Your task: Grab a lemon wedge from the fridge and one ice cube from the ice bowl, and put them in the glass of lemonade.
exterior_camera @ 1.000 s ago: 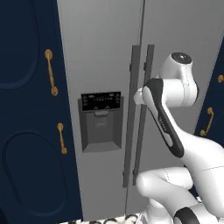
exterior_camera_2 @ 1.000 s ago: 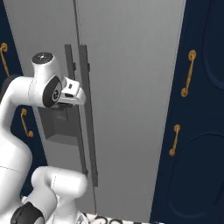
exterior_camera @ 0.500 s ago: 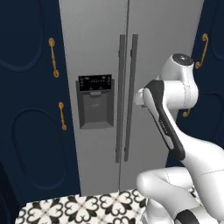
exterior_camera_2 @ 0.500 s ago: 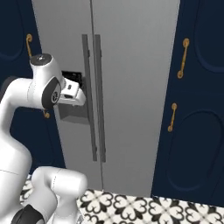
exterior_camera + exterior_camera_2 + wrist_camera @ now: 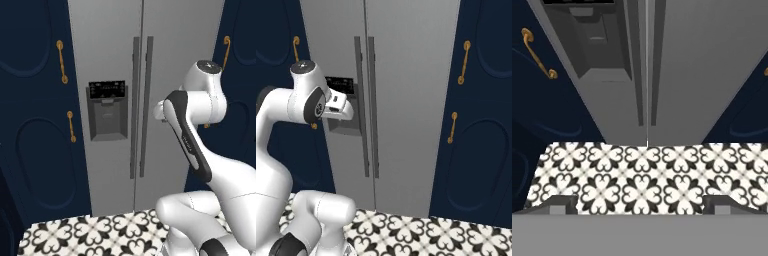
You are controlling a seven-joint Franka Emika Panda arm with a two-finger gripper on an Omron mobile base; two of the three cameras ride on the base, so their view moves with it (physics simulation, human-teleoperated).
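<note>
The tall grey fridge stands straight ahead with both doors shut. Its two dark bar handles run down the middle, and the dark dispenser panel sits on the left door. My arm is folded up in front of it, a short way off the doors. In the hand view my gripper is open, with nothing between its fingertips, and looks down at the foot of the fridge. The lemon wedge, the ice bowl and the glass of lemonade are out of view.
Navy cabinet doors with gold handles flank the fridge on both sides. A black-and-white patterned tile floor lies between my base and the fridge.
The whole picture has shifted: the cameras have backed away from the fridge, and the tile floor has come into view. The fridge doors stay shut and the gripper stays open.
</note>
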